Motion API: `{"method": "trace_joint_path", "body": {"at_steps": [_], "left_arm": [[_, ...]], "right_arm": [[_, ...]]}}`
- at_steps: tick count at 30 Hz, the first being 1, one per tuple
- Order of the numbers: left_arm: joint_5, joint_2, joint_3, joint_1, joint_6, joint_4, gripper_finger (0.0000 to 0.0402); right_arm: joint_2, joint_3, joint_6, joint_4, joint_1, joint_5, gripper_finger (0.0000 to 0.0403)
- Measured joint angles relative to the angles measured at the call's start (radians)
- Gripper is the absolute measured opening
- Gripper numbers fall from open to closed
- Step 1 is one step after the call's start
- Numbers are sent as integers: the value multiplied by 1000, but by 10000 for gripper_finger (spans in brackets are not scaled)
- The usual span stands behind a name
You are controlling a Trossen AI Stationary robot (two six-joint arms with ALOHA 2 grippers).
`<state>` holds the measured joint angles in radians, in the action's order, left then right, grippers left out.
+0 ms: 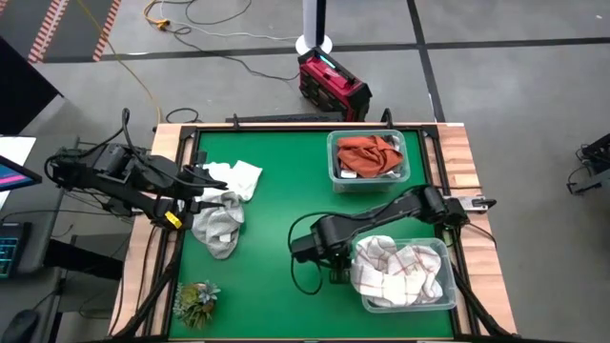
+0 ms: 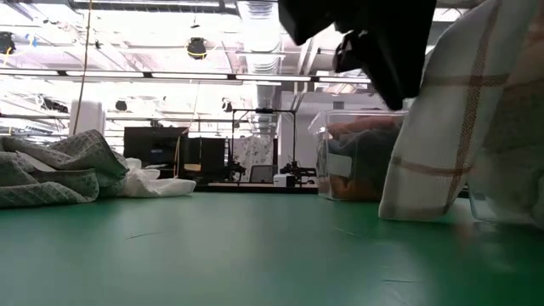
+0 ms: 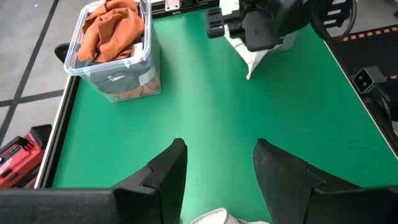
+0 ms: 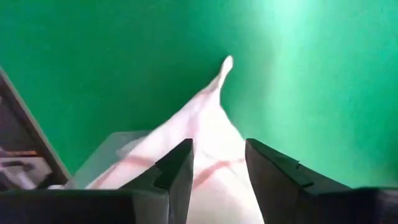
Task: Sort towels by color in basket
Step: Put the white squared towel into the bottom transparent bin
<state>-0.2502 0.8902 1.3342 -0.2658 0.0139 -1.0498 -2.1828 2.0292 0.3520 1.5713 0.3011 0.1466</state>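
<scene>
A white towel with red checks [image 1: 400, 272] lies in the near right bin [image 1: 448, 297]. One part of it hangs over the bin's left wall, and its corner [image 4: 227, 62] rests on the green mat. My right gripper [image 4: 219, 158] hovers open just above that draped part, pointing down, beside the bin [image 1: 331, 259]. Rust-orange and dark grey towels [image 1: 370, 154] fill the far bin [image 1: 335, 176]. A white towel [image 1: 238, 176] and a grey towel [image 1: 217, 227] lie heaped at the mat's left side. My left gripper [image 3: 217, 155] waits open above that heap [image 1: 200, 181].
A green leafy tuft [image 1: 195, 300] sits at the near left corner. Bare green mat [image 1: 286, 191] stretches between the left heap and the two bins. Beyond the table's far edge, a red box [image 1: 334, 84] stands on the floor.
</scene>
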Motion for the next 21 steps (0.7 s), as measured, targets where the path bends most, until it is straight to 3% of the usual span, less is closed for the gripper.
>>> {"method": "trace_joint_path", "body": {"at_steps": [7,14,17,21], "left_arm": [[0,0,0,0,-11,1,174],[0,0,0,0,-11,1,174],[0,0,0,0,-7,1,174],[0,0,0,0,-3,1,174]], "right_arm": [[4,-69,40,0,25,91,173],[2,-124,36,-11,26,112,152],[2,-137,35,-8,26,118,115],[2,-137,18,-7,19,139,26]]}}
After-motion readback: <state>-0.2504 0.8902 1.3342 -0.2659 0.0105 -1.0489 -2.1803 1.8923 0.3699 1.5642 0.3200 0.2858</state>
